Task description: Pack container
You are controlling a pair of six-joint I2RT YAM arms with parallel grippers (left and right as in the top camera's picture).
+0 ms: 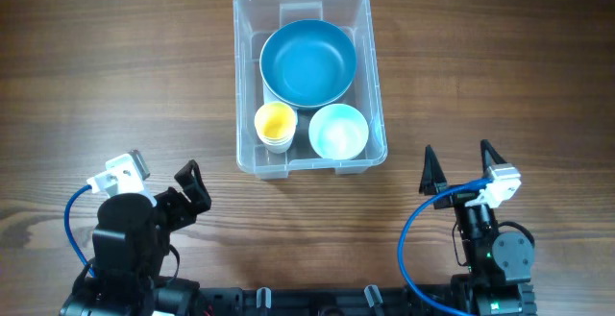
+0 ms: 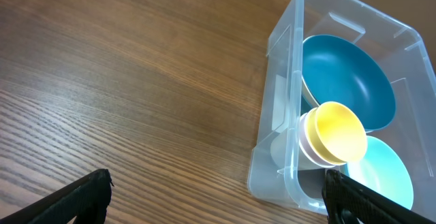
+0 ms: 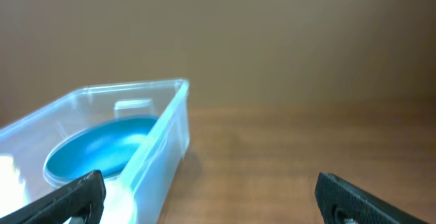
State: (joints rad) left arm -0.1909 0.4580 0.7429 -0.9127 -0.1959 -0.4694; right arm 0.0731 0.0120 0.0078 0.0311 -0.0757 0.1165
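Observation:
The clear plastic container (image 1: pixel 242 85) stands at the middle back of the table. Inside it lie a large blue bowl (image 1: pixel 307 62), a small light-blue bowl (image 1: pixel 338 131) and a yellow cup (image 1: pixel 275 124) stacked in pale cups. The container also shows in the left wrist view (image 2: pixel 286 81) and the right wrist view (image 3: pixel 160 139). My left gripper (image 1: pixel 190 189) is open and empty, near the table's front left. My right gripper (image 1: pixel 459 165) is open and empty, to the front right of the container.
Bare wooden table (image 1: pixel 115 76) surrounds the container. The arm bases sit along the front edge.

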